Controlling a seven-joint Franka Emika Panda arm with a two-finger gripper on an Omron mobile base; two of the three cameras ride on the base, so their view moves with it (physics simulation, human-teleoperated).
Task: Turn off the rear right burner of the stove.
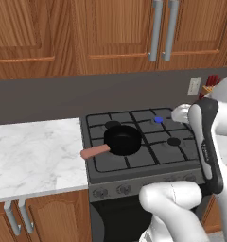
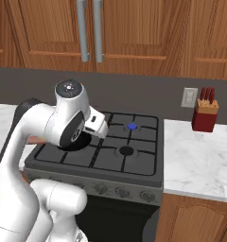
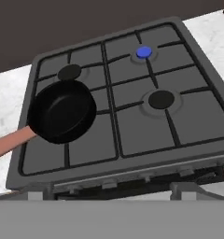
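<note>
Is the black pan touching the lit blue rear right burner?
Apart. The hand view shows the pan at the stove's front left, with grate squares separating it from the rear right burner.

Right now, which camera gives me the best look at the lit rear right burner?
The hand view: the rear right burner shows there largest, bright blue and unobstructed under the stove's grate. The right base view shows it smaller but clear. In the left base view it is a small dot close beside the arm.
</note>
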